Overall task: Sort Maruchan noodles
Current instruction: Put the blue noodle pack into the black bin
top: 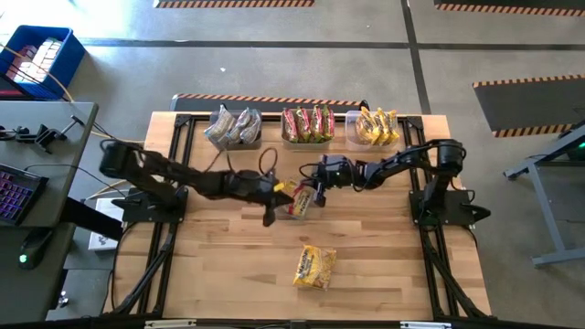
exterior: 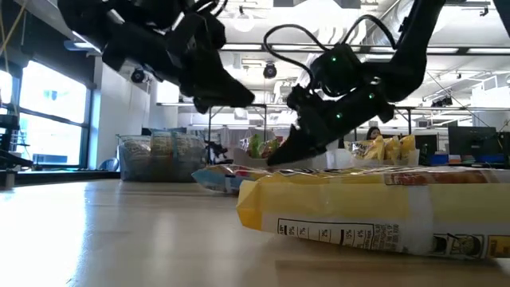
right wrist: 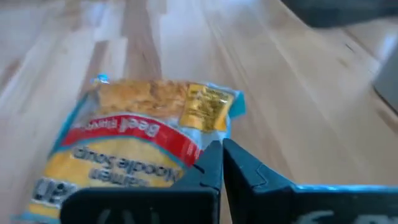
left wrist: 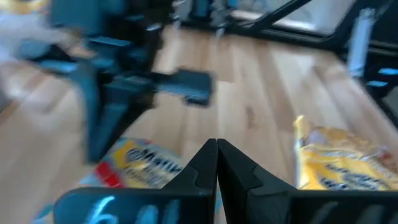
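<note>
A yellow-and-red Maruchan noodle packet (top: pixel 297 203) (right wrist: pixel 124 149) lies flat at the table's middle. My right gripper (right wrist: pixel 222 149) (top: pixel 311 194) is shut, slants down low over the table, and its tips stand at that packet's edge. My left gripper (left wrist: pixel 217 146) (exterior: pixel 243 97) is shut and hangs above the table just left of the same packet, holding nothing. A second, all-yellow packet (top: pixel 314 267) (exterior: pixel 374 211) lies flat toward the near edge. My right gripper's shut fingertips (right wrist: pixel 211 158) stand at the long edge of the yellow-and-red packet (right wrist: pixel 186 163), coming at it slanting down from the table's right. I cannot tell whether they touch it. The packet lies flat on the table.
Three bins stand along the far edge: one with silvery packets (top: pixel 233 126), one with red-and-green packets (top: pixel 308 124), one with yellow packets (top: pixel 375 126). Bare wood lies to the left and right of the near packet.
</note>
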`<control>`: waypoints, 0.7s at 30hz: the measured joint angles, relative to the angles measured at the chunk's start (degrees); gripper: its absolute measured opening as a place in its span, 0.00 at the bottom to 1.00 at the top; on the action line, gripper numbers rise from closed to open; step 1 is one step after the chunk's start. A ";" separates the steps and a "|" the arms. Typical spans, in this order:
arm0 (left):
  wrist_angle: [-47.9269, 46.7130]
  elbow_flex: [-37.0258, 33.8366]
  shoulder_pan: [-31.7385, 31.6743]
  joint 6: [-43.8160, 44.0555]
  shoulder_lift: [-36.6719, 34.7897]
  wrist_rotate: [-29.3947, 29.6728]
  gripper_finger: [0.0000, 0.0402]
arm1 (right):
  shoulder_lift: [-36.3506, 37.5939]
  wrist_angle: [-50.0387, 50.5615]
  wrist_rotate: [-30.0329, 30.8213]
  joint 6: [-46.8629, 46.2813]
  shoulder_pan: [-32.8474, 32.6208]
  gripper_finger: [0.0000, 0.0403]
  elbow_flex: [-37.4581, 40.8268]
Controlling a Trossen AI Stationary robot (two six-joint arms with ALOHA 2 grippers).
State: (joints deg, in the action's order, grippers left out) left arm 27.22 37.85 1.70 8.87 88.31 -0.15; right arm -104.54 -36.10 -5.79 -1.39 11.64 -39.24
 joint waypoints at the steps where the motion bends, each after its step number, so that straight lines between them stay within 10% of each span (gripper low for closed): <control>1: -2.16 0.04 -0.63 -0.01 -1.19 0.57 0.00 | -0.05 0.02 -0.59 0.31 0.00 0.00 -0.30; 12: -12.45 2.55 -8.76 -2.46 -1.02 -5.29 0.14 | 16.11 29.70 2.05 6.41 -3.65 0.00 -5.13; 21: -13.19 11.14 -14.73 -9.02 9.73 -15.22 0.26 | 28.20 10.29 8.84 -2.91 -8.94 0.00 12.36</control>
State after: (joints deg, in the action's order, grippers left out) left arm 14.04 48.98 -13.03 -0.15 98.04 -15.37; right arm -76.34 -25.81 3.05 -4.30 2.70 -26.88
